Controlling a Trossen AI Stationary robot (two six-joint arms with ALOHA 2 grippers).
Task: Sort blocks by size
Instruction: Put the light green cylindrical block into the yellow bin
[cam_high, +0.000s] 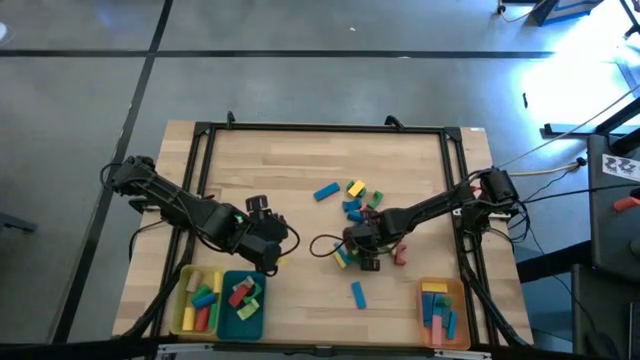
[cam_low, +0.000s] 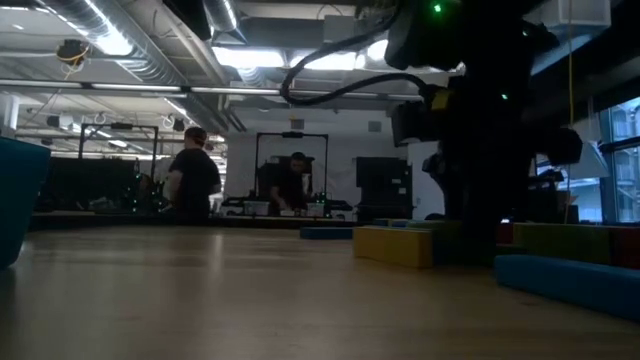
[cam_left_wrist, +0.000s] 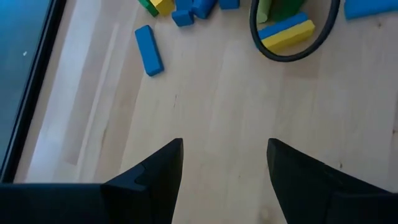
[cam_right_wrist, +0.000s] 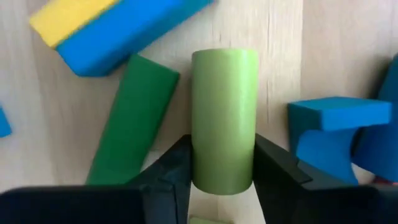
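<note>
Item: right gripper (cam_right_wrist: 222, 171), which you had low over the loose pile of blocks (cam_high: 356, 197) at mid-table; its fingers stood against both sides of a light green cylinder (cam_right_wrist: 224, 118), gripping it near one end, probably so it could be lifted clear of its neighbours. Whether it had left the table (cam_high: 300, 165) could not be told. Item: dark green bar (cam_right_wrist: 132, 121) just beside the cylinder, a blue and yellow block (cam_right_wrist: 112, 28) beyond it, a blue arch (cam_right_wrist: 336, 134) on the other side. Item: left gripper (cam_left_wrist: 224, 168), which you had parked near the yellow tray (cam_high: 183, 305) and teal tray (cam_high: 243, 322), fingers spread and empty, pointed toward the pile, apparently waiting. Item: orange tray (cam_high: 458, 312) at the right front, holding several longer blocks. Hidden: from overhead, the right arm covered the cylinder and part of the pile; the table-level view showed only dark silhouettes and cut-off blocks.
</note>
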